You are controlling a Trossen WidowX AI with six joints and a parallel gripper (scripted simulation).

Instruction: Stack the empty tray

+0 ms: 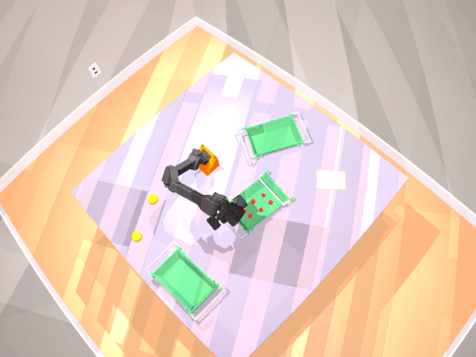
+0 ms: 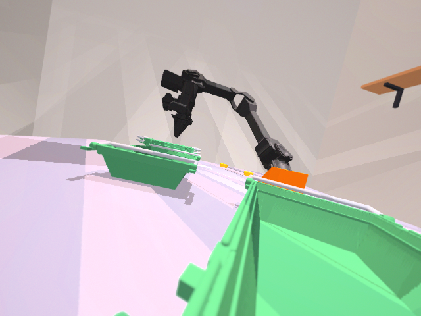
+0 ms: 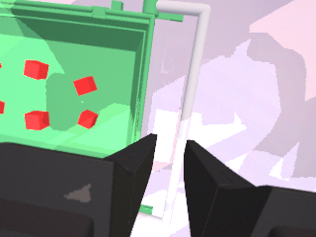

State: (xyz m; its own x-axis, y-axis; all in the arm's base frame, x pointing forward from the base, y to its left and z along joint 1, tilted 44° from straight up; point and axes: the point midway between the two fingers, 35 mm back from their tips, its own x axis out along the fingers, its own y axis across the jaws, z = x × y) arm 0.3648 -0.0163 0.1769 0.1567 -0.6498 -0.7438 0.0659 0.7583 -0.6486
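The loaded green tray [image 1: 277,187] [image 2: 143,173] [image 3: 99,41] holds several small red blocks [image 1: 261,193] [image 3: 37,69]. One white wire bar [image 1: 271,190] [image 2: 149,152] lies in across its top near the far right end in the top view. The other bar [image 1: 236,231] [image 3: 194,74] is swung out beyond the opposite end. My gripper [image 2: 176,135] [image 3: 171,144] is slightly open and empty, pointing down above that swung-out bar without touching it. In the wrist view the bar runs behind the gap between the fingertips. In the top view the gripper body hides the fingertips and part of the tray's near end.
An empty green tray [image 1: 274,136] [image 2: 306,265] stands on one side of the loaded tray, and another empty tray [image 1: 184,282] on the other; both have bars swung out. Two yellow discs [image 1: 152,198] [image 1: 137,236], an orange block [image 1: 209,165] at the arm's base and a pale square [image 1: 330,180] are in view.
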